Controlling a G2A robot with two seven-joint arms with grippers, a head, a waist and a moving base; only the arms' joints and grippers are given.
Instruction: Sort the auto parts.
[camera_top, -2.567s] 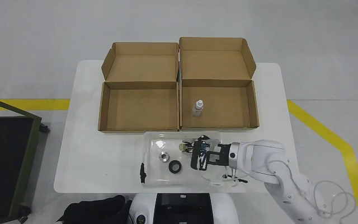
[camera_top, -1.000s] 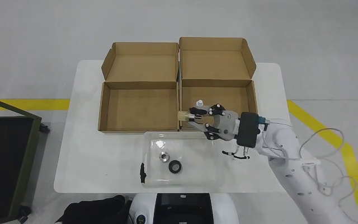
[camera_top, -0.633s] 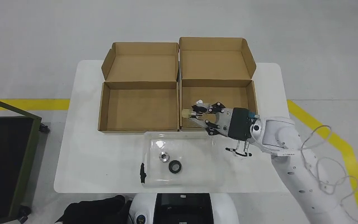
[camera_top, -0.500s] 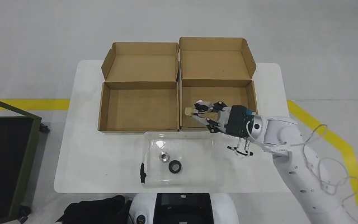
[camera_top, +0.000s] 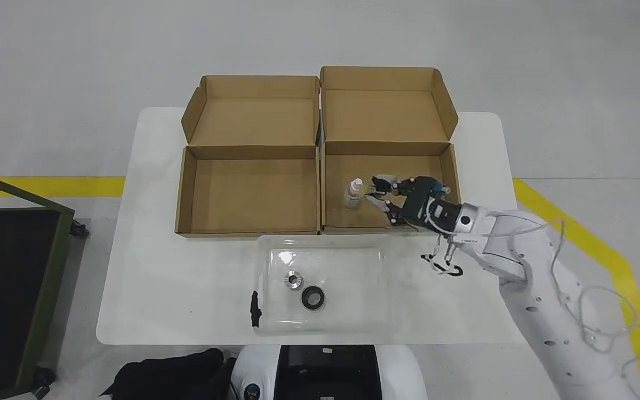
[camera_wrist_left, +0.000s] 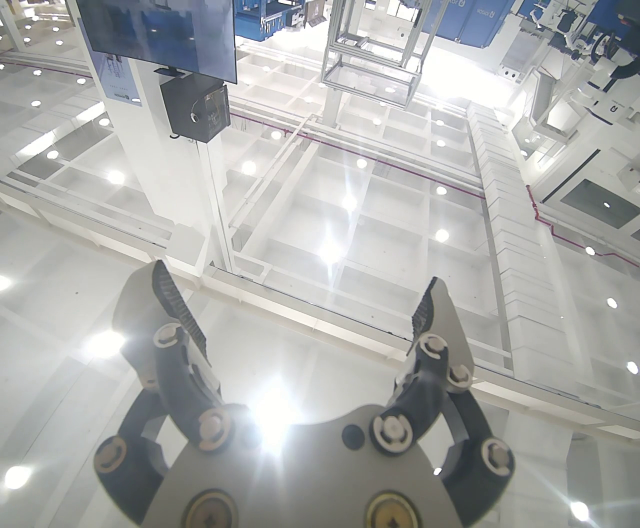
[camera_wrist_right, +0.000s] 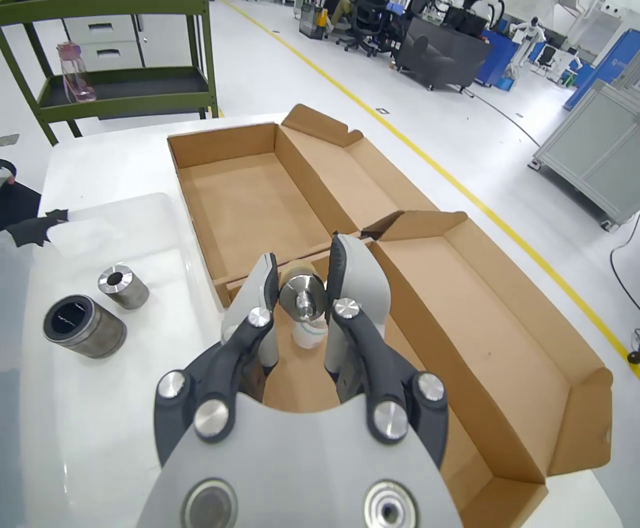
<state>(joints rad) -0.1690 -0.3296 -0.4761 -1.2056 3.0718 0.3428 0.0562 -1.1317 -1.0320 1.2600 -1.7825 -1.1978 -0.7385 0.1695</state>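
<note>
My right gripper (camera_top: 383, 190) (camera_wrist_right: 304, 250) hangs over the right cardboard box (camera_top: 425, 205) (camera_wrist_right: 480, 325), near its left wall, shut on a small round metal part with a cream end (camera_wrist_right: 301, 299). Just under it a white bottle-shaped part (camera_top: 353, 191) (camera_wrist_right: 306, 339) stands on the box floor. Two metal cylinders, a small one (camera_top: 291, 280) (camera_wrist_right: 123, 285) and a black-rimmed sleeve (camera_top: 314, 297) (camera_wrist_right: 83, 327), stand in the clear tray (camera_top: 350, 241) (camera_wrist_right: 150, 210) at the table's front. My left gripper (camera_wrist_left: 299, 280) points up at the ceiling, open with nothing in it.
The left cardboard box (camera_top: 248, 192) (camera_wrist_right: 240, 200) lies open beside the right one, both lids folded back. A small black piece (camera_top: 255, 306) sits at the tray's left edge. A green shelf cart (camera_wrist_right: 100, 85) stands off the table.
My right gripper has lifted the part out of the tray and carried it back and to the right, over the right box beside the white part.
</note>
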